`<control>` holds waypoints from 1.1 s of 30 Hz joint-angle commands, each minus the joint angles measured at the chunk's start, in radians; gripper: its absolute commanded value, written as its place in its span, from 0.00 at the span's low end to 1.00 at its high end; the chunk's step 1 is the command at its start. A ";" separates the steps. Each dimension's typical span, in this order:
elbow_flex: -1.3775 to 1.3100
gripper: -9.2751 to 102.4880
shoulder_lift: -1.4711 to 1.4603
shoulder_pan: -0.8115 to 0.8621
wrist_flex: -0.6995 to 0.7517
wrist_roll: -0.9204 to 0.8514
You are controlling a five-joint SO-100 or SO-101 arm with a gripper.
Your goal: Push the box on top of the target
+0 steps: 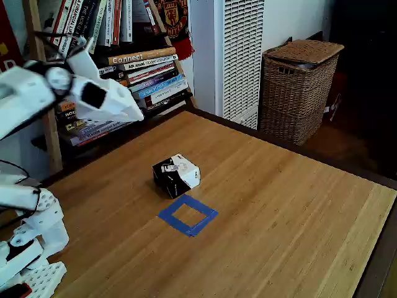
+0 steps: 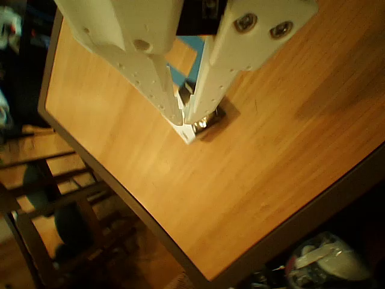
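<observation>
In the fixed view the box (image 1: 177, 175), a small black and white cube, sits near the middle of the wooden table (image 1: 285, 205). The target (image 1: 188, 215), a hollow square of blue tape, lies flat just in front of it, almost touching. My white gripper (image 1: 136, 113) hangs in the air to the back left of the box, well above the table. In the other view its two fingers come down from the top and meet at the tips (image 2: 182, 118), shut on nothing. The box (image 2: 212, 118) shows partly behind those tips, and the target (image 2: 191, 42) shows between the fingers.
A wicker basket (image 1: 301, 87) stands on the floor beyond the table's far edge, beside a white slatted unit (image 1: 239, 56). Stacked books (image 1: 146, 77) fill a shelf behind the table's back left edge. The arm's base (image 1: 28, 248) occupies the near left corner.
</observation>
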 commanded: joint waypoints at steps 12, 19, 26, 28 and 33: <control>-0.147 0.08 -0.471 -0.055 -0.181 -0.184; -0.163 0.08 -0.589 -0.031 -0.258 -0.310; -0.285 0.08 -0.704 0.005 -0.272 -0.393; -0.328 0.08 -0.742 0.009 -0.264 -0.405; -0.364 0.08 -0.821 0.012 -0.291 -0.426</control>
